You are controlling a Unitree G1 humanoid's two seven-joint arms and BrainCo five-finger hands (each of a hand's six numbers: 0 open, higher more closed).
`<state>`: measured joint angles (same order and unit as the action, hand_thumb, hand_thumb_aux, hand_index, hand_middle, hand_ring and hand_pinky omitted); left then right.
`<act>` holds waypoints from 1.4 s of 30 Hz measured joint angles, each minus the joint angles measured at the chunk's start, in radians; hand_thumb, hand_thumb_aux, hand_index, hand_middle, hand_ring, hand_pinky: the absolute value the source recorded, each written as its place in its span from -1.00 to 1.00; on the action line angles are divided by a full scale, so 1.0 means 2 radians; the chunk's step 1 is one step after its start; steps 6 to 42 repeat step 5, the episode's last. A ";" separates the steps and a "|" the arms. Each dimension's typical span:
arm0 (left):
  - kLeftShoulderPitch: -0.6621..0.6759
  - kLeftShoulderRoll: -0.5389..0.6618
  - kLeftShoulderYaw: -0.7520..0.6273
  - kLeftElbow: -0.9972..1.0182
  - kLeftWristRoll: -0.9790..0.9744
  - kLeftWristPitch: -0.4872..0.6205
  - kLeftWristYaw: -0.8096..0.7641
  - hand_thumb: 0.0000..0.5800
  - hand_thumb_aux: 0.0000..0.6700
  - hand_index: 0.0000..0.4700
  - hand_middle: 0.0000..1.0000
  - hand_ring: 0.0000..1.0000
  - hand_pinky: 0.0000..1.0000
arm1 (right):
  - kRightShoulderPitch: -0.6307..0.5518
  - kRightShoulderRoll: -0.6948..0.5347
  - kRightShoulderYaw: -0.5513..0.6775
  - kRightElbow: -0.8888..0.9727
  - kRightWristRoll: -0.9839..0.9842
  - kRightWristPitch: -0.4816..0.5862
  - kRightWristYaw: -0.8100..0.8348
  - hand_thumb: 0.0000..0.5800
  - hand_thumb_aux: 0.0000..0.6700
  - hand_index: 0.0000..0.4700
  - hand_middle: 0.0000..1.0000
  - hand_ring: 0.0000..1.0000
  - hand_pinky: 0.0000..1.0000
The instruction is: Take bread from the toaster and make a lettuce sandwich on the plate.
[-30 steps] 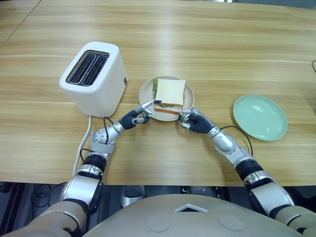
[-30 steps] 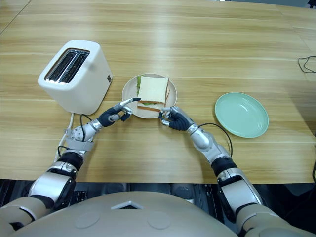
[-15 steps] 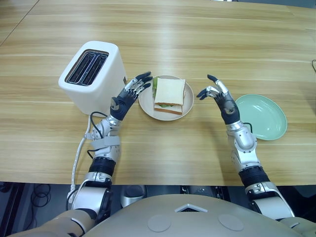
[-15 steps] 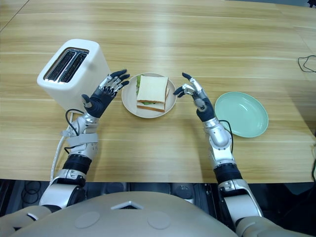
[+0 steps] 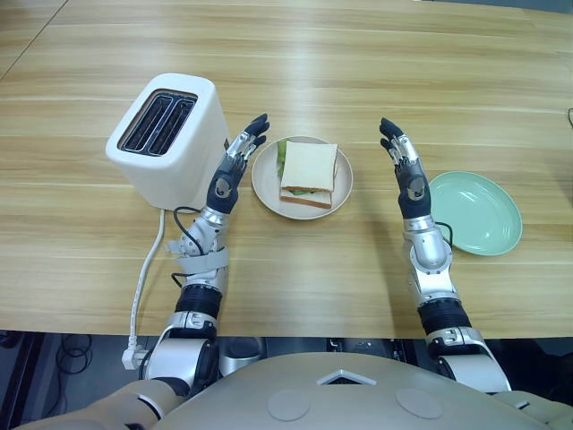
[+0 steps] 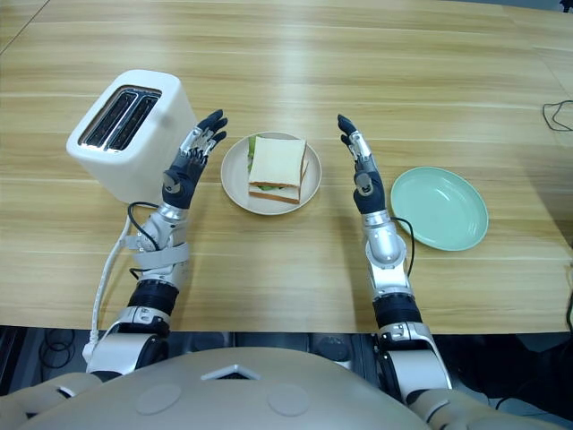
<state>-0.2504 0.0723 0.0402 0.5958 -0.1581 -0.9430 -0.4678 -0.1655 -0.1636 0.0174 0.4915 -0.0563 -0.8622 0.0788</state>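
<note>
Beige plate (image 5: 265, 184) holds sandwich (image 5: 309, 167) between left hand (image 5: 235, 164) and right hand (image 5: 403, 168).

Pale wood-plank table (image 5: 403, 54), soft glare; dark floor (image 5: 27, 367) beneath

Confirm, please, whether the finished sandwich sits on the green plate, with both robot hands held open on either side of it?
Not quite: the left eye view shows the sandwich on the beige plate, not the green plate, which lies beyond the right robot hand. Both it and the left robot hand are indeed open on either side.
</note>
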 measured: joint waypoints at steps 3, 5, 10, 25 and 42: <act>-0.014 0.000 0.003 0.033 0.025 -0.020 0.024 -1.00 -1.00 -1.00 -1.00 -1.00 -1.00 | -0.010 0.003 -0.001 0.026 -0.017 -0.010 -0.016 -1.00 -1.00 -1.00 -1.00 -1.00 -1.00; -0.021 0.000 0.003 0.047 0.036 -0.030 0.036 -1.00 -1.00 -1.00 -1.00 -1.00 -1.00 | -0.012 0.004 -0.003 0.033 -0.027 -0.015 -0.024 -1.00 -1.00 -1.00 -1.00 -1.00 -1.00; -0.021 0.000 0.003 0.047 0.036 -0.030 0.036 -1.00 -1.00 -1.00 -1.00 -1.00 -1.00 | -0.012 0.004 -0.003 0.033 -0.027 -0.015 -0.024 -1.00 -1.00 -1.00 -1.00 -1.00 -1.00; -0.021 0.000 0.003 0.047 0.036 -0.030 0.036 -1.00 -1.00 -1.00 -1.00 -1.00 -1.00 | -0.012 0.004 -0.003 0.033 -0.027 -0.015 -0.024 -1.00 -1.00 -1.00 -1.00 -1.00 -1.00; -0.021 0.000 0.003 0.047 0.036 -0.030 0.036 -1.00 -1.00 -1.00 -1.00 -1.00 -1.00 | -0.012 0.004 -0.003 0.033 -0.027 -0.015 -0.024 -1.00 -1.00 -1.00 -1.00 -1.00 -1.00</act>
